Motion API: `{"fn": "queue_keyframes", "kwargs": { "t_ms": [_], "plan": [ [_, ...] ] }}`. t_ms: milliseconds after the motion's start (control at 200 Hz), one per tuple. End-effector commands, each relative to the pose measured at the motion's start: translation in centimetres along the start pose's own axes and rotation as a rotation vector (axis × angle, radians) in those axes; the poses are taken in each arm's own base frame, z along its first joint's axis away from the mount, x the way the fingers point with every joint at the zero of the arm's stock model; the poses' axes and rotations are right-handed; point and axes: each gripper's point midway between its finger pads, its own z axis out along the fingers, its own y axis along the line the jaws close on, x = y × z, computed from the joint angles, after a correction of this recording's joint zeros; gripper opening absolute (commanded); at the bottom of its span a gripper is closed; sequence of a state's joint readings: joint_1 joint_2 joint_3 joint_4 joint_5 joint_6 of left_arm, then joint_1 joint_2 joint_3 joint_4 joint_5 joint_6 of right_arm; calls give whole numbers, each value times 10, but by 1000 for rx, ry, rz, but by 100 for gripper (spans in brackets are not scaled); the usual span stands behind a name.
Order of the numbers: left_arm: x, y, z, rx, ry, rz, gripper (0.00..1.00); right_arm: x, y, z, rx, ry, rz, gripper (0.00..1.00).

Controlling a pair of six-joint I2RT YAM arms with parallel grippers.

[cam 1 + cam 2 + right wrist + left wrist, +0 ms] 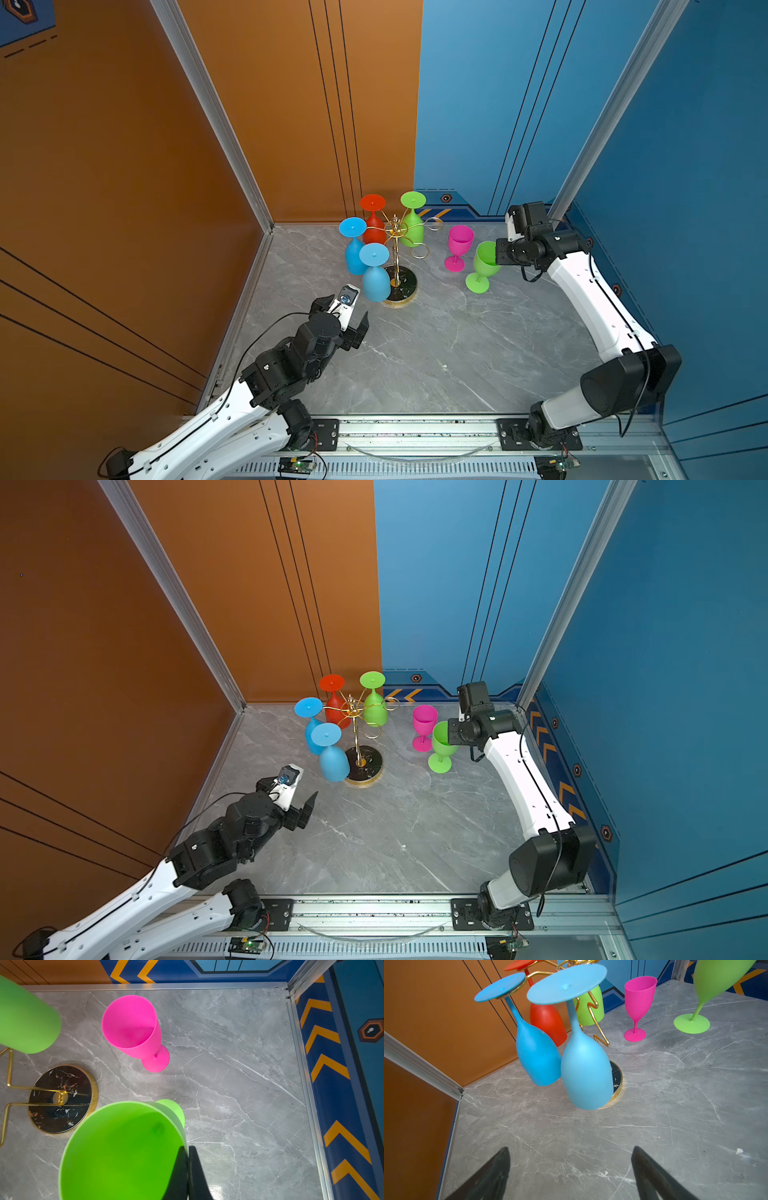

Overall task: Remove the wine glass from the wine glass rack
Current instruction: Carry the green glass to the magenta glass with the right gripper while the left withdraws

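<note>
Rack (402, 286) of thin gold wire stands toward the back of a grey marbled bench (415, 357), with its round black base flat on the surface. Four glasses hang from its looped arms upside down, feet uppermost. On the left side are the near blue glass (376, 282) and the far blue glass (355, 262). Toward the back wall are the red glass (372, 232) and the hung green glass (412, 232).

To the right of the rack, apart from it, the pink glass (459, 245) stands upright on the bench. Just beside it is the green glass (486, 259), off the rack and tilted, its mouth leaning toward the right arm. The right claw (188, 1149) is pinched narrow on the rim of this glass, one finger inside the bowl and one outside. The glass's foot is up in the air, clear of the bench.

The left claw (571, 1153) hovers over the bench in front and to the left of the rack. Its jaws are spread wide and hold nothing. It faces the near blue glass and is apart from it.
</note>
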State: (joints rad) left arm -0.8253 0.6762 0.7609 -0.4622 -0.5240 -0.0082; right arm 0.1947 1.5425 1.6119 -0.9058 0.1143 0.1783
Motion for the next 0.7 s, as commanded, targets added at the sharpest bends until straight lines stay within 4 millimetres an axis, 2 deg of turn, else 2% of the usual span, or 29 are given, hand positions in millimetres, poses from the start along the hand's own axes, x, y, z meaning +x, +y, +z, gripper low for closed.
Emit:
{"fn": "queue_keyframes", "kwargs": {
  "t_ms": [0,420,696],
  "plan": [
    [-1,4,-3,9,22,-66,92,-19,-18,2,61,-48,17,0],
    [6,14,6,-14,57,-119,94,-44,-47,59,71,-54,118,0],
    [6,17,8,-17,54,-138,95,-56,-44,91,51,-43,138,0]
  ]
}}
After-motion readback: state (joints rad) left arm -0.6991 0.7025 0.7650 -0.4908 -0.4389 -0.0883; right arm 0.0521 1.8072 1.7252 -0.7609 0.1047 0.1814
